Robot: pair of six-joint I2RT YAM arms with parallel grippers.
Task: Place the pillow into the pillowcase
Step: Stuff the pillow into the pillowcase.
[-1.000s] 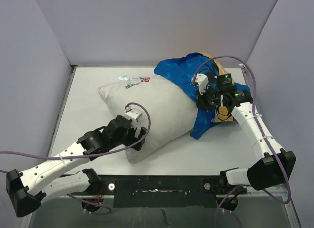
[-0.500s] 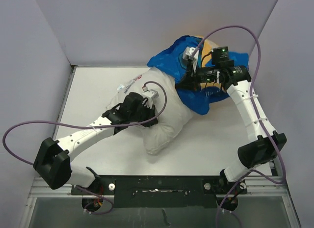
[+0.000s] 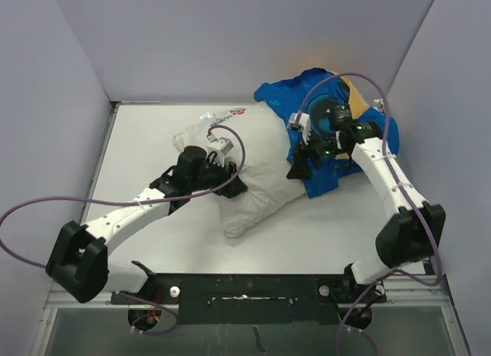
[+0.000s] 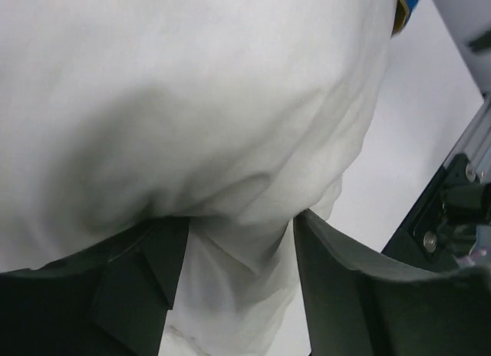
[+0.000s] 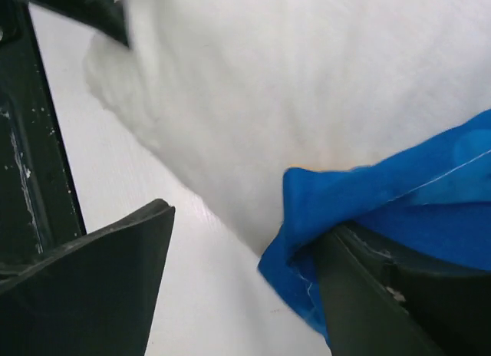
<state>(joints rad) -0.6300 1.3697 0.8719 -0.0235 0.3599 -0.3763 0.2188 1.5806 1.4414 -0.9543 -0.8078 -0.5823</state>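
The pillow (image 3: 257, 160) lies slantwise on the desk (image 3: 146, 137), its far-right end inside the pillowcase (image 3: 276, 103), whose hem rests against the open right pincer (image 3: 301, 169), while the half-open left pincer (image 3: 232, 186) straddles a pillow fold.

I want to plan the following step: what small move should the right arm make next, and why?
Probably close the right gripper on the edge of the pillowcase. Its jaws stand open, that blue edge lies against one finger, and the case covers only one end of the pillow, so it needs a grip to be pulled further.
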